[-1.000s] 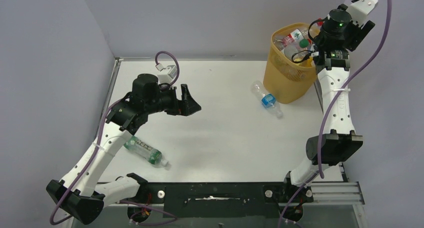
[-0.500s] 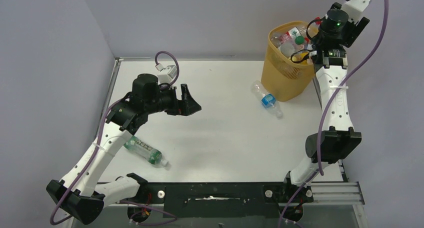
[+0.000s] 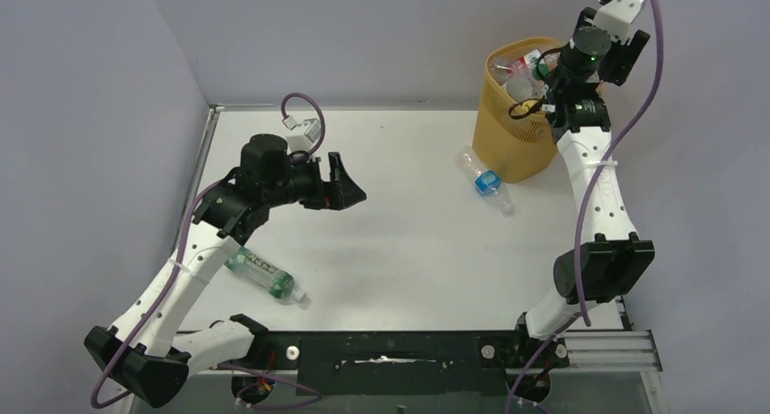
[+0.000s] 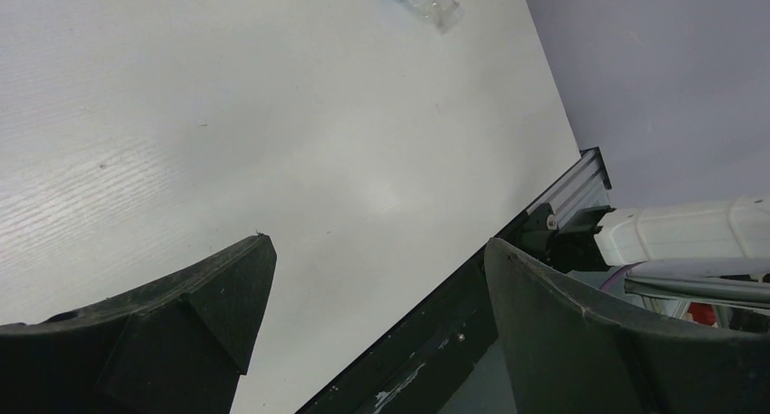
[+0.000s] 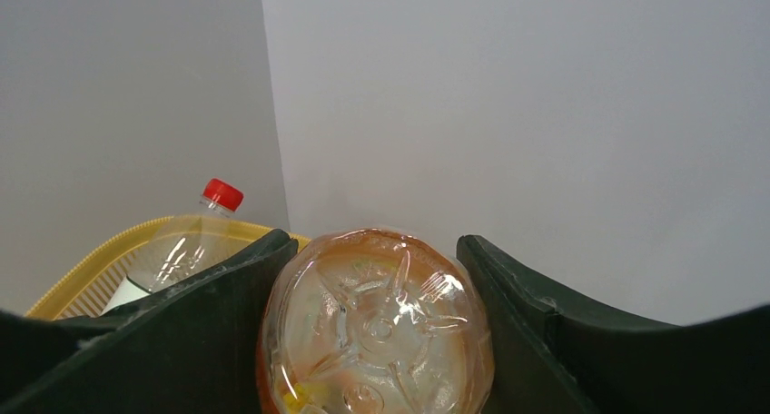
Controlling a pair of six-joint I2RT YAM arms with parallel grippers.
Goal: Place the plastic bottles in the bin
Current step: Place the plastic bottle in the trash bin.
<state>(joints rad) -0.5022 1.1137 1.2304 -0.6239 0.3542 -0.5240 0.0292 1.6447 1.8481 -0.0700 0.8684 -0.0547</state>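
Pinching the orange bottle (image 5: 377, 328) in the right gripper (image 5: 374, 243) and centring it above the bin (image 3: 508, 142) before releasing, left gripper (image 4: 379, 244) spread and empty.

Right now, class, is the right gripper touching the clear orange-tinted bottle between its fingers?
Touching. The right wrist view shows the bottle wedged between both fingers of the right gripper, no gap either side.

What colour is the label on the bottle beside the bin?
Blue; the bottle shows clearest in top external view.
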